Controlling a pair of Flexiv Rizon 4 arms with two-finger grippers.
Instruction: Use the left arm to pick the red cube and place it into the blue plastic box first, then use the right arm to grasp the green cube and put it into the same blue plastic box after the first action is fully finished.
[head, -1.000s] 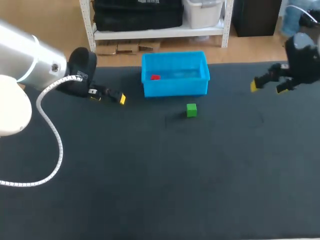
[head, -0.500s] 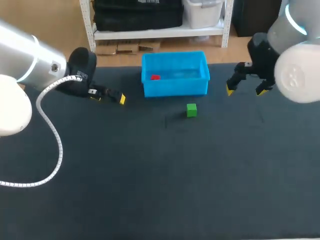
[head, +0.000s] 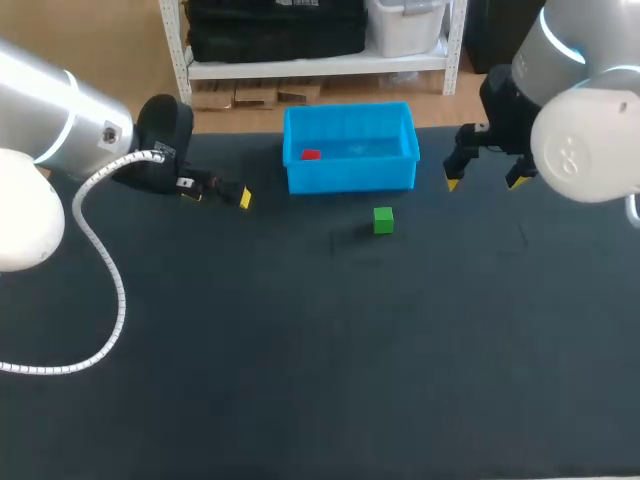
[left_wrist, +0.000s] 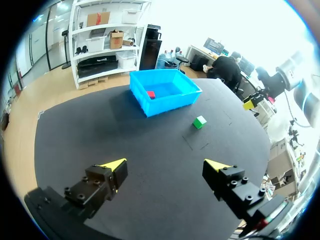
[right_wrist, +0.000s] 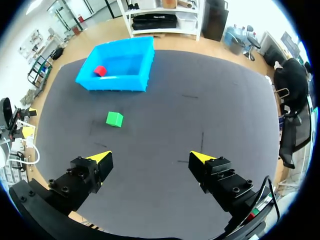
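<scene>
Head view: my right gripper (head: 483, 180) hangs spread wide beside the blue box (head: 350, 176); my left gripper (head: 217, 195) is spread too.

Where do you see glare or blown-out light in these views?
Head view: a pale sheen on the floor of the box. Left wrist view: the room past it is washed out white. Right wrist view: the table is evenly lit, no glare.

Dark table (head: 300, 350) w/ blue box (head: 350, 176) & green cube (head: 383, 220)
</scene>
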